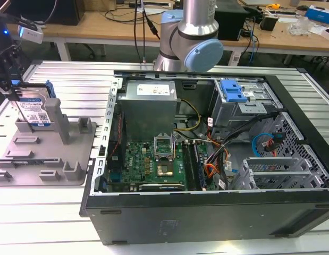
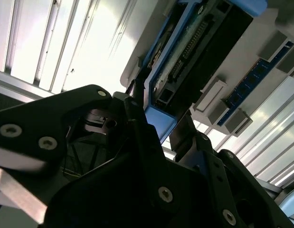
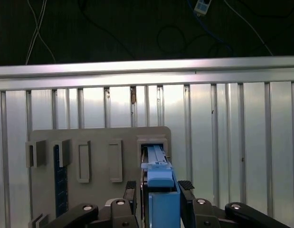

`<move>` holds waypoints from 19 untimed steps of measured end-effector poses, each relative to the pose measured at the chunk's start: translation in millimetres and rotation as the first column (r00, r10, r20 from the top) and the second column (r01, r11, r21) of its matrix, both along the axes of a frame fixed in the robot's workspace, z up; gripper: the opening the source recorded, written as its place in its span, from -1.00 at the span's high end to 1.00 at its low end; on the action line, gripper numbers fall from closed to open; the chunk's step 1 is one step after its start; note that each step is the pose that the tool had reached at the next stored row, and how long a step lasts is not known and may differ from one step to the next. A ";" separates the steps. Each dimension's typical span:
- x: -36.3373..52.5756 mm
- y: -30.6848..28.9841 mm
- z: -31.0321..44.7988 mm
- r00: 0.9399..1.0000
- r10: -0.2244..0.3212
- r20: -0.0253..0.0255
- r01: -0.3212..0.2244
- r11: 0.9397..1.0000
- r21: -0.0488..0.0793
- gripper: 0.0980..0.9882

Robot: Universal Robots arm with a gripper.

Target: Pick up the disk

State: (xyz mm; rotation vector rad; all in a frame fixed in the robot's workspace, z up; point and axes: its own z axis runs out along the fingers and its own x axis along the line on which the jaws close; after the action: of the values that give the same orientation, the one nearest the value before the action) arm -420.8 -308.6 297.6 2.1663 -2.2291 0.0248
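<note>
The disk stands on edge in a slot of the grey slotted holder at the exterior view's left, its white-and-blue label facing the camera. My gripper comes down onto its upper end. In the first wrist view the black fingers press against both sides of the disk's blue rail, with the holder beyond. The second wrist view has the gripper clamped on the corner of the disk, whose connector side faces that camera.
An open computer case with motherboard, cables and a grey drive cage with a blue latch takes up the middle and the exterior view's right. The arm's base rises behind it. A dark blue memory stick sits in another holder slot. Everything rests on a slatted aluminium table.
</note>
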 end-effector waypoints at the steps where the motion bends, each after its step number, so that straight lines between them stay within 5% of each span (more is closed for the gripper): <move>1: 0.0 0.0 0.0 1.000 0.000 0.000 0.000 1.000 0.000 0.17; 15: 0.0 0.7 -0.5 1.000 0.000 0.000 0.000 1.000 0.000 0.17; 19: 0.0 0.7 -0.6 1.000 0.000 0.000 0.000 1.000 0.000 0.39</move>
State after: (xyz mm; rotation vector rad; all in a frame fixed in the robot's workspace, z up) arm -420.8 -308.0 297.0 2.1663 -2.2291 0.0248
